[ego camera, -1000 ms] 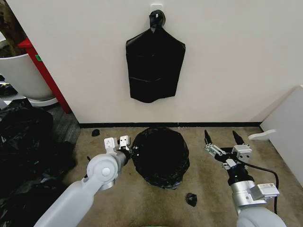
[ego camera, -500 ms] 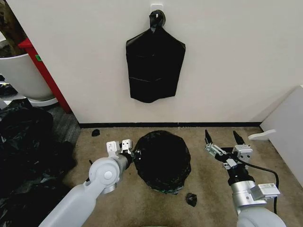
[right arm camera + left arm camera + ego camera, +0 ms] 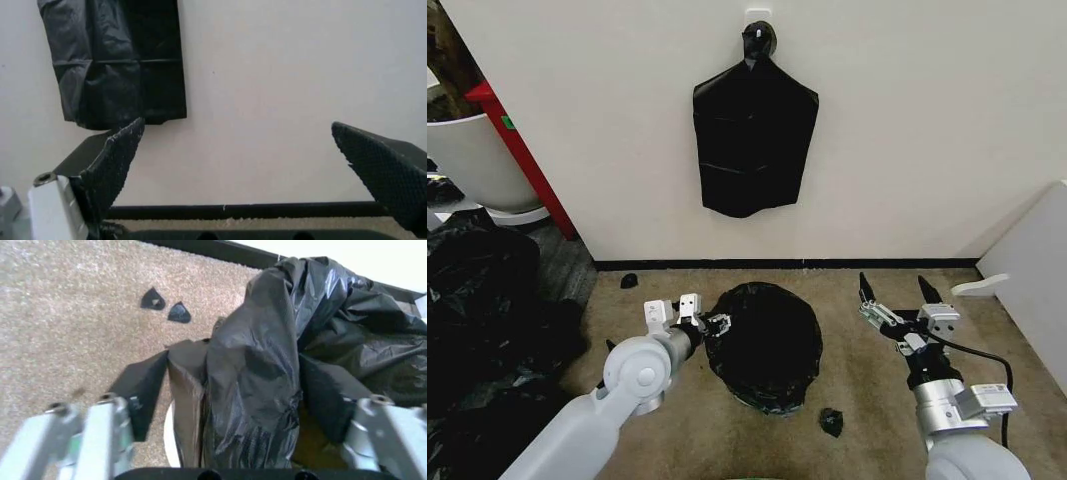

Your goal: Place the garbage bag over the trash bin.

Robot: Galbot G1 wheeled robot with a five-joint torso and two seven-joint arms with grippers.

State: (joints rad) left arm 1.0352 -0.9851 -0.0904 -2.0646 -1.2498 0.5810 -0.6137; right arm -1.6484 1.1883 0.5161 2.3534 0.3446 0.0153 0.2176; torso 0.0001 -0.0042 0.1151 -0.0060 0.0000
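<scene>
The glossy black garbage bag (image 3: 764,343) lies draped over the trash bin on the carpet, hiding nearly all of it. A thin sliver of the bin's white rim (image 3: 168,432) shows in the left wrist view. My left gripper (image 3: 701,321) is at the bag's left edge, open. In the left wrist view this gripper (image 3: 230,400) has its fingers (image 3: 141,396) standing wide on either side of a wrinkled fold of the bag (image 3: 260,370). My right gripper (image 3: 895,296) hangs to the right of the bag, apart from it, open and holding nothing.
A flat black bag bundle (image 3: 754,140) hangs from a wall hook. A large white tub (image 3: 467,160) and a bulky mass of black plastic (image 3: 477,330) are at the left. Small black scraps (image 3: 830,421) lie on the carpet. A white panel (image 3: 1027,280) stands at the right.
My left gripper has shifted slightly toward the bag's edge, and the bag-covered bin has moved a little right and then back left. The right arm has stayed still.
</scene>
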